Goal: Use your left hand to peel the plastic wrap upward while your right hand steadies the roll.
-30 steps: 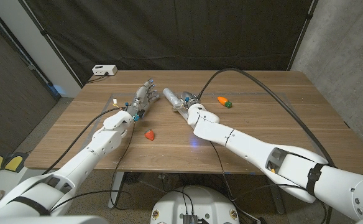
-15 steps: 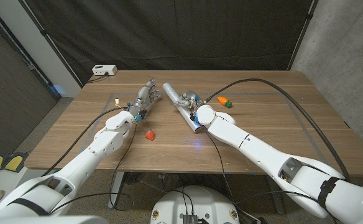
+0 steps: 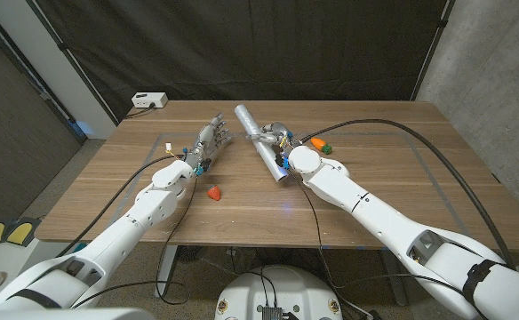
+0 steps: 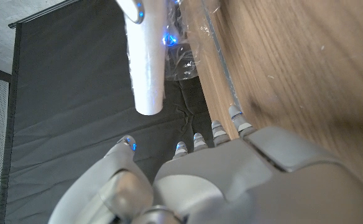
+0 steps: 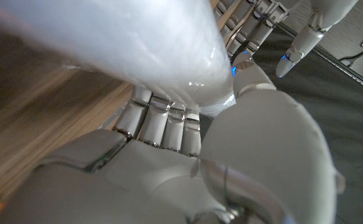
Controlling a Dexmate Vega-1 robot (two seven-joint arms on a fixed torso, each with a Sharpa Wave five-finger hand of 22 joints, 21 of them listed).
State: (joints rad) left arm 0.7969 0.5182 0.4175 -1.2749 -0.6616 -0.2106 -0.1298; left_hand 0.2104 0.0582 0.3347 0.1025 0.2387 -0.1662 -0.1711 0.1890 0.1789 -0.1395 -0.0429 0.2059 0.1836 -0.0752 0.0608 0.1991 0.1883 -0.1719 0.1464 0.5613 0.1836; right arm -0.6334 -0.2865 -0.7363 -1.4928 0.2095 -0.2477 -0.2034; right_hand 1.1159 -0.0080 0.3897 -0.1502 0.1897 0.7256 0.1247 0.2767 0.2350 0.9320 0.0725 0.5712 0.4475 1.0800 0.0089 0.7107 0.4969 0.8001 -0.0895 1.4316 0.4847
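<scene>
Roll of plastic wrap [image 3: 261,142]: is held up off the table, slantwise toward the table's far edge, near its middle. Over the last second it has swung round, its far end now pointing more toward the far edge.

Right hand [image 3: 280,142]: fingers closed round the roll; it has carried the roll into this new angle.

Left hand [image 3: 208,142]: fingers spread, holding nothing, just beside the roll. Peeling appears not yet begun.

Loose film [image 4: 194,43]: crinkled clear sheet by the roll; its free edge is hard to make out.

Small red object [image 3: 213,191]: nearer the front edge.
</scene>
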